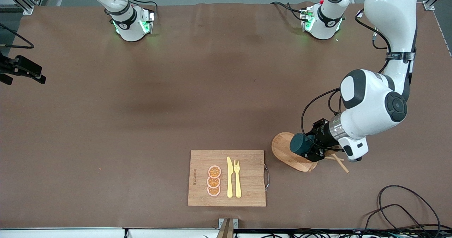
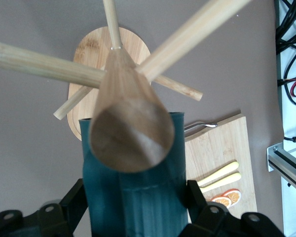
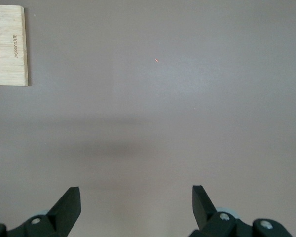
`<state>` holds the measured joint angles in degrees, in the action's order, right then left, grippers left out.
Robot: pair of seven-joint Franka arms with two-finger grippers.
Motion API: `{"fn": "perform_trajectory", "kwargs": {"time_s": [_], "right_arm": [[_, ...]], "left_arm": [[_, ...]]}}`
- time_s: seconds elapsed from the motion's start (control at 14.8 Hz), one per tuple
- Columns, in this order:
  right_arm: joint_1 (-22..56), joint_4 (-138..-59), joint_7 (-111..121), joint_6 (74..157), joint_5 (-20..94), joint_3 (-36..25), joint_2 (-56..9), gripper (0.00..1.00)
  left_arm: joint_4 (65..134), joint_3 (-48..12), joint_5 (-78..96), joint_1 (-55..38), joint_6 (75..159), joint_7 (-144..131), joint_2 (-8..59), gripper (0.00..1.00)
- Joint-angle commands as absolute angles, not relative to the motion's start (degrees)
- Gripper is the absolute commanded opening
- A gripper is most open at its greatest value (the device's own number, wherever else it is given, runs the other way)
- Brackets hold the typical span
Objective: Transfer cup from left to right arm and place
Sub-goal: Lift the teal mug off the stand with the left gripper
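Left gripper (image 1: 306,149) clamped on cup (image 1: 300,143), over oval wooden stand (image 1: 284,149) beside cutting board (image 1: 199,174). Right gripper (image 3: 136,202) waits, fingers wide apart, nothing held, over bare brown table (image 1: 141,100).

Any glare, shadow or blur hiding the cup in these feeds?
Front view: even light, soft shadow bands mid-table; cup readable in left end effector. Left wrist view: cup fills the frame, slightly soft; wooden stand's post overlaps it. Right wrist view: bare table, faint shadow; right end effector open.
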<state>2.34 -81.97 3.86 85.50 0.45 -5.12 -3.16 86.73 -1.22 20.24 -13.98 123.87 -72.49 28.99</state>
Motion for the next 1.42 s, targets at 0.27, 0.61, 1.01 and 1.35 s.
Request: {"fn": "perform_trajectory", "kwargs": {"time_s": [0.27, 0.61, 1.01, 1.35], "right_arm": [[1.49, -82.79, 4.48, 85.34, 1.05, -4.48, -1.85, 1.00], [1.49, -82.79, 4.48, 85.34, 1.05, -4.48, -1.85, 1.00], [1.49, -82.53, 4.48, 85.34, 1.05, -4.48, -1.85, 1.00], [1.49, -82.53, 4.48, 85.34, 1.05, -4.48, -1.85, 1.00]], "left_arm": [[83.85, -2.54, 22.85, -13.97, 123.14, -72.16, 28.83, 0.48], [83.94, -6.32, 22.68, -14.06, 122.87, -76.45, 26.64, 0.48], [83.94, -10.72, 13.57, -19.14, 122.96, -83.48, 24.17, 0.48], [83.94, -10.81, -5.15, -31.00, 123.40, -91.65, 23.90, 0.46]]}}
